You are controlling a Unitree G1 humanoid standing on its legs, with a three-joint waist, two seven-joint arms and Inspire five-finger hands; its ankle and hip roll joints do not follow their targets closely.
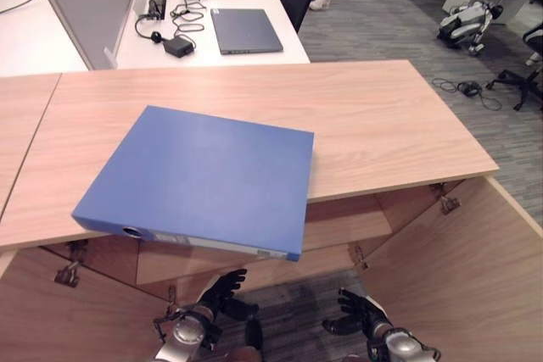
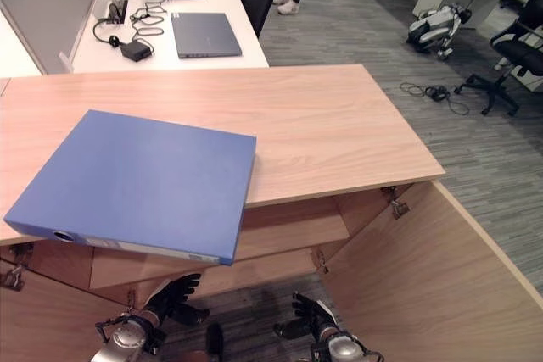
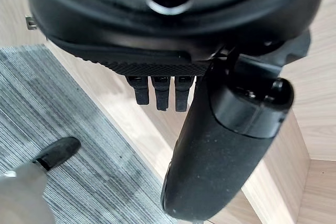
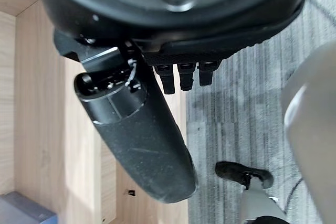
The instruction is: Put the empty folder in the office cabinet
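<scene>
The blue folder (image 1: 204, 177) lies flat on the cabinet (image 1: 382, 125) top, its spine corner overhanging the open front. We judge it stiff, light and smooth; that overhang suits a pinch. Our left hand (image 1: 222, 292) and right hand (image 1: 355, 311) hang below, fingers relaxed, holding nothing.

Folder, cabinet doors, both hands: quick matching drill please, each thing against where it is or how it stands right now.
Things:
1. folder
2. cabinet door
3. left hand
4. laptop

Places or states:
A. closed, on the white desk beyond the cabinet
B. swung open at the right
C. flat on the cabinet top, its front edge overhanging
D. low in front of the cabinet, fingers relaxed, holding nothing

Pairs: 1-C, 2-B, 3-D, 4-A. The right hand is also low, open and empty.
</scene>
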